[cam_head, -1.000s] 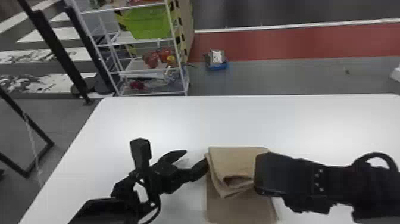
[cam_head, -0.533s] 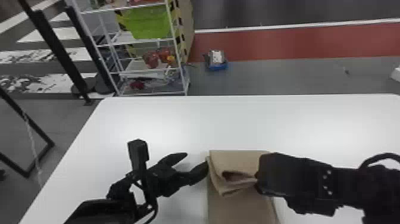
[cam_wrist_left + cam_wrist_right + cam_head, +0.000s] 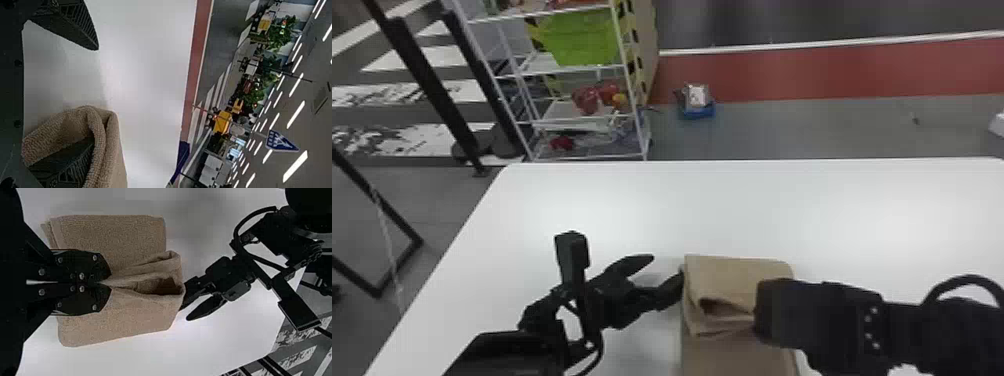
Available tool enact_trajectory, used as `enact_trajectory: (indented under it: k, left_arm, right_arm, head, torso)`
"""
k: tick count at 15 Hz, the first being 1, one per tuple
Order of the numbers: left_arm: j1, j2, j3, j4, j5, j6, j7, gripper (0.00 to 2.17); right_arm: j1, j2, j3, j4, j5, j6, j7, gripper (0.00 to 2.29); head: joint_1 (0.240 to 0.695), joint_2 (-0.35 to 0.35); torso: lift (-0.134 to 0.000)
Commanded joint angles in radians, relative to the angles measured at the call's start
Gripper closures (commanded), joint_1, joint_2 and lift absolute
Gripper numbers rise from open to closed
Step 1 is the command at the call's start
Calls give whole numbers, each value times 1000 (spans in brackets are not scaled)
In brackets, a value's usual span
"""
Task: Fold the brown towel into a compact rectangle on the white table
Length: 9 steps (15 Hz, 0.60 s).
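Right wrist view: clenches a ridge of the brown towel (image 3: 117, 321), down on the white table (image 3: 782, 210), in the right gripper (image 3: 102, 282), likely to bind the layers; holds the left gripper (image 3: 95, 95) spread, with one finger inside the fold (as a brace, presumably).

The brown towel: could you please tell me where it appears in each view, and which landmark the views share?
Head view: the brown towel is low, just right of centre, beside the left gripper.
Left wrist view: the brown towel is close up, around one finger of that gripper.
Right wrist view: the brown towel is pinched in the right gripper.
Shared landmark: the white table.
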Motion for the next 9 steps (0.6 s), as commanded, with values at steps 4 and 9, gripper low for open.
enact_trajectory:
  k: [4, 9]
  left_arm:
    - [24, -4, 15, -20, 6, -3, -60, 76]
    - [30, -4, 9, -20, 6, -12, -80, 76]
  right_arm:
    - [31, -23, 9, 3, 25, -9, 5, 1598]
    - [46, -26, 48, 20, 48, 3, 5, 1598]
  head:
    - [695, 179]
    - [695, 175]
  torso:
    - [-123]
    - [-123]
